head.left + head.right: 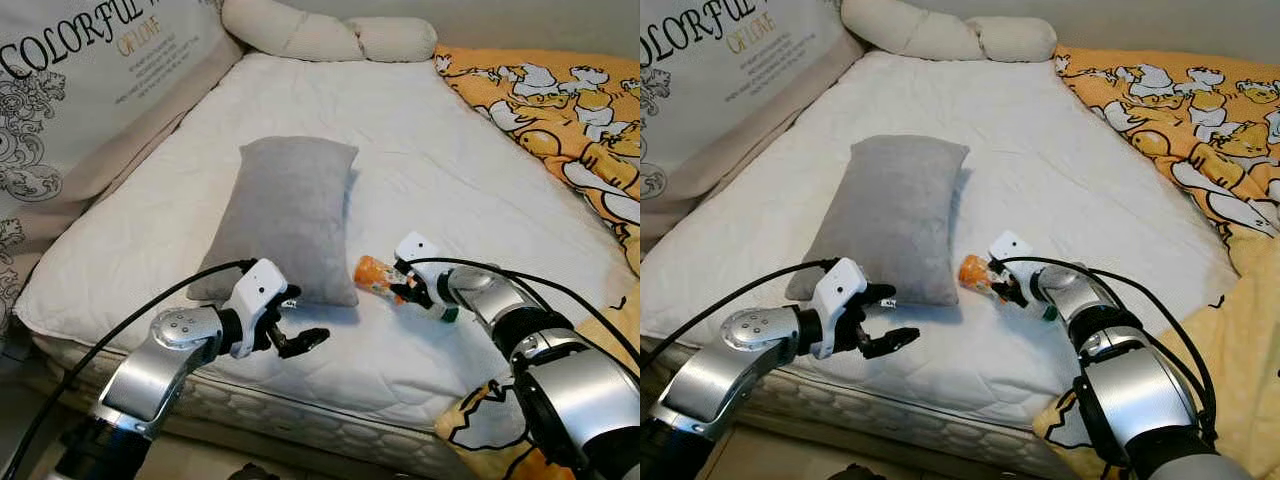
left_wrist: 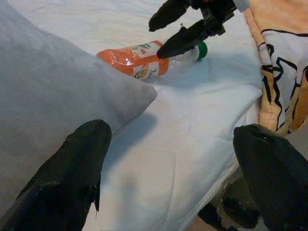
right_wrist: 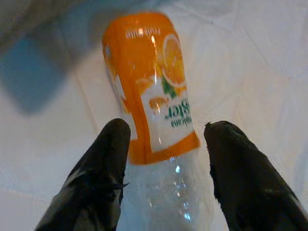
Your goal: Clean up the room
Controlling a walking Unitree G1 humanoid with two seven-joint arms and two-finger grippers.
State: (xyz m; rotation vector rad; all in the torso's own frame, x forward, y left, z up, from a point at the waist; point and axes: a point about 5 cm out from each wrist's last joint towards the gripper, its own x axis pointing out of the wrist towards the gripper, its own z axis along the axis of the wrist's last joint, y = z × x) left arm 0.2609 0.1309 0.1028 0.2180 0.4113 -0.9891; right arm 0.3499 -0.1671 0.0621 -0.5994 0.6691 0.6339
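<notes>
An orange juice bottle (image 1: pixel 378 276) with a green cap lies on its side on the white mattress (image 1: pixel 450 170), just right of a grey pillow (image 1: pixel 285 215). My right gripper (image 1: pixel 408 290) is open over the bottle's clear neck end. In the right wrist view its fingers (image 3: pixel 108 159) straddle the bottle (image 3: pixel 151 96), one on each side. My left gripper (image 1: pixel 305 318) hovers open above the bed's near edge, by the pillow's near corner, with nothing between its fingers. In the left wrist view the pillow (image 2: pixel 53 91) and the bottle (image 2: pixel 137 60) lie ahead.
A yellow duck-print blanket (image 1: pixel 560 110) covers the bed's right side and hangs over the near right corner. A long cream bolster (image 1: pixel 330 38) lies at the head. A large printed cushion (image 1: pixel 80 80) leans along the left. Floor runs below the mattress edge.
</notes>
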